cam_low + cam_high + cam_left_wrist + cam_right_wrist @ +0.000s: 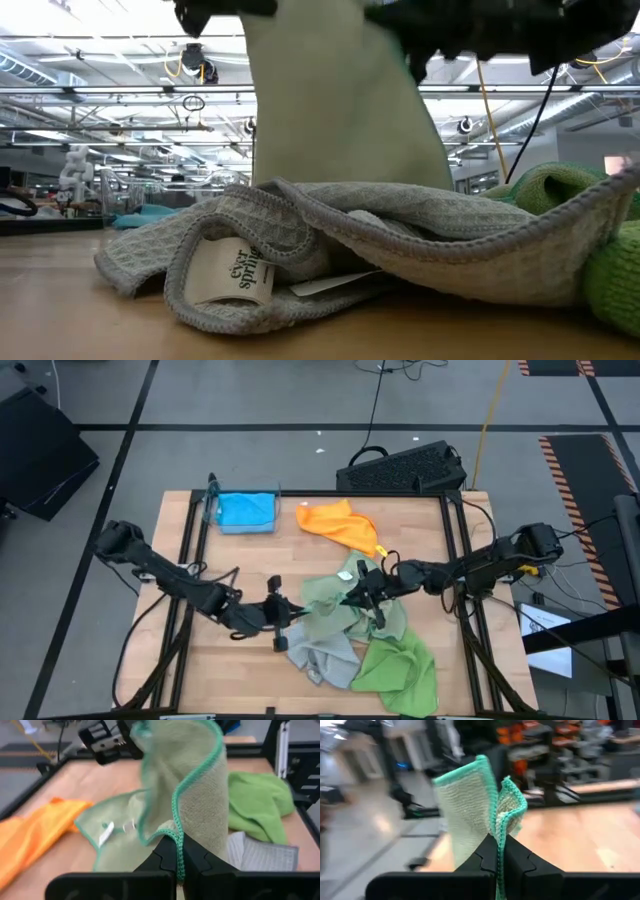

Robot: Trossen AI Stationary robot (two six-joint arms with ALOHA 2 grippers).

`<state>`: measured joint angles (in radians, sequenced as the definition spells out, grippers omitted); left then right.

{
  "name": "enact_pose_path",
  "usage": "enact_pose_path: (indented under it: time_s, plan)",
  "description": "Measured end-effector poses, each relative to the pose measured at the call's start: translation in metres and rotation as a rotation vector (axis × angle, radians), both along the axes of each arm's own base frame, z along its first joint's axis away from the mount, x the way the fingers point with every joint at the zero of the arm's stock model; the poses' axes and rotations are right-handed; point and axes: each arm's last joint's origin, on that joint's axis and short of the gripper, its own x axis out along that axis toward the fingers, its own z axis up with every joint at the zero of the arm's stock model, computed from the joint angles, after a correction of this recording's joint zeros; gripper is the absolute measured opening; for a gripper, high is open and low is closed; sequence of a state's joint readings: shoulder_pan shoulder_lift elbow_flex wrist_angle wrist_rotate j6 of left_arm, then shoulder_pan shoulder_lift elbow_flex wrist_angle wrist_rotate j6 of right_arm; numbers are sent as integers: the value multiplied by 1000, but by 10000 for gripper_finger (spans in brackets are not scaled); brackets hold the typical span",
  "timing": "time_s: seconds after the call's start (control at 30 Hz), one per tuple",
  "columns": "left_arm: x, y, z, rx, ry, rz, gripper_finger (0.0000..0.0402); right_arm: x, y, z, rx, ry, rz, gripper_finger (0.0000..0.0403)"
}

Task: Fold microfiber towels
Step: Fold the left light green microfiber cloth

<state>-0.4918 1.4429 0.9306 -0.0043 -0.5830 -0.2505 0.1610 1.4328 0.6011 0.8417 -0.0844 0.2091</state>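
Both your end effectors are pinching one sage green towel (200,795) above the surface (200,660).

Your left end effector (178,865) is clamped on its teal-stitched edge, your right end effector (498,857) on another edge. Beneath them lie the grey towel (400,240) and the bright green towel (400,665); beyond them, the orange towel (340,525) and blue towel (245,510).

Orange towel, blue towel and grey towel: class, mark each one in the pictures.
Orange towel (340,524), high view, its middle.
Blue towel (245,510), high view, its middle.
Grey towel (450,225), low view, its top fold.
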Motion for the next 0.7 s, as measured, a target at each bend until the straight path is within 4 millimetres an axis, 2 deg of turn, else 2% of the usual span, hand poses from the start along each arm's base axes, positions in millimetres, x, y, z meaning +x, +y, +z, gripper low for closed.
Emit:
enact_pose_path:
  time_s: [0.2,0.4,0.53,0.7]
  plan:
    - [1,1,-10,-45,28,85,7,9,-2,-27,-77,83,-85,2]
    - [-1,4,-11,-103,38,136,9,10,-2,-34,-110,127,-82,2]
    - [6,18,-14,-122,47,205,6,7,-3,-43,-140,220,-89,2]
    - [14,45,-18,-172,68,309,9,4,-8,-52,-206,322,-146,2]
